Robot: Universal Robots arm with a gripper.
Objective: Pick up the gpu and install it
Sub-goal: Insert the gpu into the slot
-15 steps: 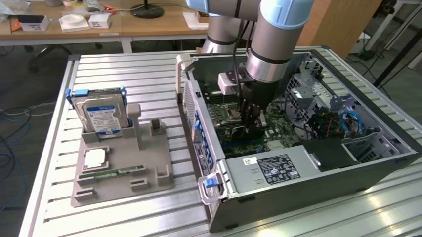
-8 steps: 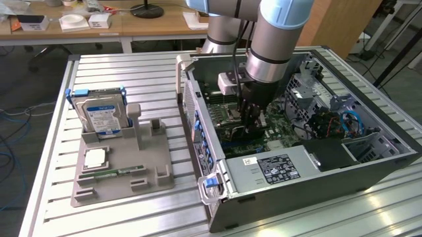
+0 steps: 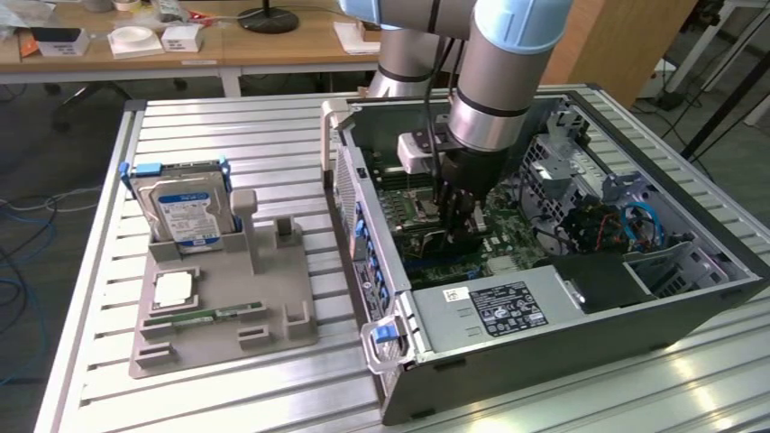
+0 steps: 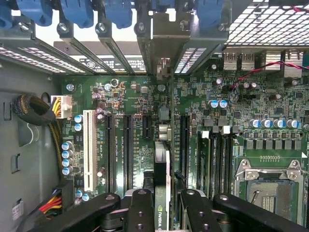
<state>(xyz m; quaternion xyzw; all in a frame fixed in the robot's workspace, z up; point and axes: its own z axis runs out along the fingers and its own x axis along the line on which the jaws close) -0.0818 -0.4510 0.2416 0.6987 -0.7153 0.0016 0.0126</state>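
Arm: one Universal Robots arm reaches down from above into the open computer case (image 3: 554, 298), which lies on its side on the slatted tabletop (image 3: 241, 397) so the motherboard faces up and can be reached from overhead.

End effector: the end effector (image 4: 162, 205) is closed narrow on the gpu (image 4: 162, 188), its dark fingers (image 4: 140, 212) pressing on both flat faces. In the exterior view the end effector (image 3: 459, 236) sits low inside the case, just above the board.

Gpu: held on edge, upright, so its connector edge points down at the motherboard (image 4: 145, 111). Its green-marked top edge lines up between the black expansion slots (image 4: 128, 150) and the next slot (image 4: 184, 145); whether it is already seated cannot be told. The card runs towards a rear bracket opening, likely so the end bracket meets the back panel.

Slots: four long black slots and one white slot (image 4: 89, 147) show on the board, beside an empty CPU socket (image 4: 270, 191).

Blue latches: six blue clips (image 4: 77, 12) line the rear of the case.

Fixture: a grey parts holder (image 3: 229, 307) stands well apart from the case on the exterior view's left, keeping parts in fixed spots for pickup.

Left in the holder: one hard drive (image 3: 183, 209) standing in blue rails, one memory stick (image 3: 223, 314) standing on its long edge, and one small silver square part (image 3: 175, 288).
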